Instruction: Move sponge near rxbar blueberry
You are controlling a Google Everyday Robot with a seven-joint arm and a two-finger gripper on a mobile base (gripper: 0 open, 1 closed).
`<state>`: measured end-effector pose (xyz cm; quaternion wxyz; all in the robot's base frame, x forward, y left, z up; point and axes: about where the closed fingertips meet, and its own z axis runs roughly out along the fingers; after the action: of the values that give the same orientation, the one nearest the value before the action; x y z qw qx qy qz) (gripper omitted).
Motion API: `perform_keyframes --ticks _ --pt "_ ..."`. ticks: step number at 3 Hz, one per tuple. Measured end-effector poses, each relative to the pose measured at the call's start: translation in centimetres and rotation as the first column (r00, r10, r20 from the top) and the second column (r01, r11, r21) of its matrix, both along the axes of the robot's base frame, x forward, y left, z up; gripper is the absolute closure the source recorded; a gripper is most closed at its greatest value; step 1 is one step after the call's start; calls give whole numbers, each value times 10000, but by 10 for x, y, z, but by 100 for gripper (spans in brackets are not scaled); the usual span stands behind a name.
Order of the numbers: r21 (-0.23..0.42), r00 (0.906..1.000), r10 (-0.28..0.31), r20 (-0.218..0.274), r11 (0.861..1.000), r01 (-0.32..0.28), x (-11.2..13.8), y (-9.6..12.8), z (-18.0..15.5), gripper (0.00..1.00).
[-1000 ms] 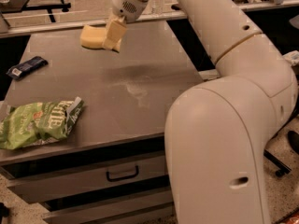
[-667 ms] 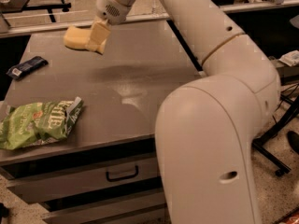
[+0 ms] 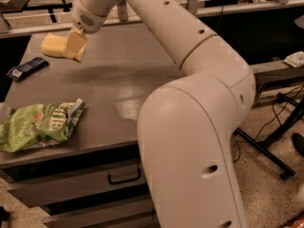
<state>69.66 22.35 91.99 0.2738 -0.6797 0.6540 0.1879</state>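
Observation:
The pale yellow sponge is held at one end by my gripper, which is shut on it above the far left part of the grey table. The rxbar blueberry, a flat dark navy bar with a small white patch at its left end, lies on the table near the left edge, just below and left of the sponge. The sponge is apart from the bar. My arm reaches in from the lower right across the table.
A large green chip bag lies at the table's front left corner. A drawer with a handle sits under the tabletop. Cables and a black stand leg lie on the floor at right.
My gripper has carried the sponge to the left, from the back middle of the table towards the left edge, closer to the navy bar.

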Motion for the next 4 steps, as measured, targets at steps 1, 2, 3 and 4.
perform_keyframes --ticks 1,2,3,4 --pt "4 10000 -25 18 10000 25 3 27 -19 87" --pt "-92 9998 -210 -33 9997 209 8 40 -38 64" --pt "-166 9993 -342 -158 9993 339 8 49 -57 33" --pt "-172 9987 -419 -281 9990 414 6 54 -66 8"
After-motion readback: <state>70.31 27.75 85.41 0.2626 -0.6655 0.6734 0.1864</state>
